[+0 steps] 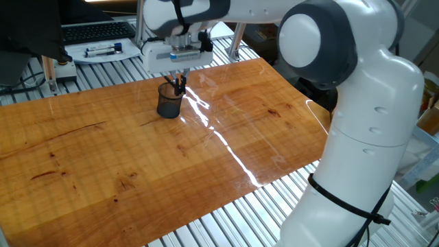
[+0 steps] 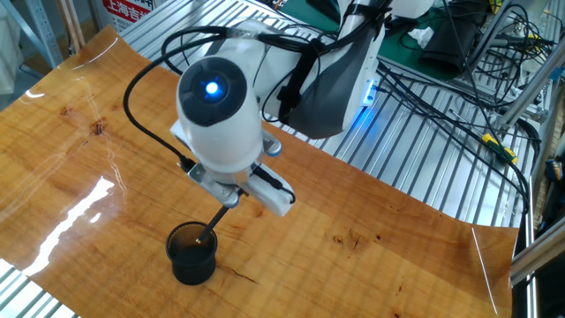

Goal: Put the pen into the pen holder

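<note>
Pen (image 2: 212, 228) is held above the holder (image 2: 192, 254), lower end not yet inside the cup, top in my gripper (image 1: 180, 73). In the one fixed view the pen (image 1: 180, 84) shows as a dark stick above the holder (image 1: 169, 101). Gripper is closed on the pen's upper end; from the other side the gripper (image 2: 231, 200) is mostly hidden by the wrist body.

Pen: slim, stiff, black, smooth plastic I'd guess, light, likely a bit slippery; best held near the upper end, across the barrel. Holder: small round black mesh cup, see-through wire walls, solid rim, light, so I judge a sideways push with the pen could tip it. Table (image 1: 103, 158): glossy varnished wood, strong glare streaks, set on a ribbed metal surface.
</note>
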You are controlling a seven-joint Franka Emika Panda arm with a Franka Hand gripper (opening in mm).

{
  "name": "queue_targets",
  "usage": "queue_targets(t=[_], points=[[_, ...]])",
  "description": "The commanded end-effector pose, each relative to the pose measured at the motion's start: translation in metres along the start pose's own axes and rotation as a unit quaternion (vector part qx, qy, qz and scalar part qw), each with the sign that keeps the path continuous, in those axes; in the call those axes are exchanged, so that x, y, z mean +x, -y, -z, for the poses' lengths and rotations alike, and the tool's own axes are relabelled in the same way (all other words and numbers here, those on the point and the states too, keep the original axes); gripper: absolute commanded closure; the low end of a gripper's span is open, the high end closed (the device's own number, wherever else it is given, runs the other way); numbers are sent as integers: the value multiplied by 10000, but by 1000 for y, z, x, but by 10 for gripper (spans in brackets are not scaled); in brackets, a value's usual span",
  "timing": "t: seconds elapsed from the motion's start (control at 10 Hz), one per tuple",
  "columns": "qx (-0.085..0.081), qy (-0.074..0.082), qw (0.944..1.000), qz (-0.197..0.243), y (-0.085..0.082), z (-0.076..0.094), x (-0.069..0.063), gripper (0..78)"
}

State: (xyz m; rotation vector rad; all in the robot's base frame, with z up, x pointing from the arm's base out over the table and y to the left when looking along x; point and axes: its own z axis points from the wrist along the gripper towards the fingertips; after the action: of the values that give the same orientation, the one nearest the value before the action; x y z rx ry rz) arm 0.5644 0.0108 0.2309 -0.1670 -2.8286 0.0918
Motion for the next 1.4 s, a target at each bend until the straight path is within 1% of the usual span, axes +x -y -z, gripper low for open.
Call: queue_targets(t=[0.1, 0.3, 0.5, 0.8, 0.9, 1.1, 1.4], points=[[48, -313, 9994, -127, -1, 3, 1, 764], [69, -459, 9987, -187, -1, 3, 1, 764], [81, -518, 9984, -227, -2, 2, 0, 764], [101, -703, 9969, -330, -2, 2, -1, 764], [104, -720, 9968, -336, -2, 2, -2, 764], [115, -849, 9956, -388, -1, 3, -4, 764], [121, -864, 9954, -394, -2, 1, -6, 764]])
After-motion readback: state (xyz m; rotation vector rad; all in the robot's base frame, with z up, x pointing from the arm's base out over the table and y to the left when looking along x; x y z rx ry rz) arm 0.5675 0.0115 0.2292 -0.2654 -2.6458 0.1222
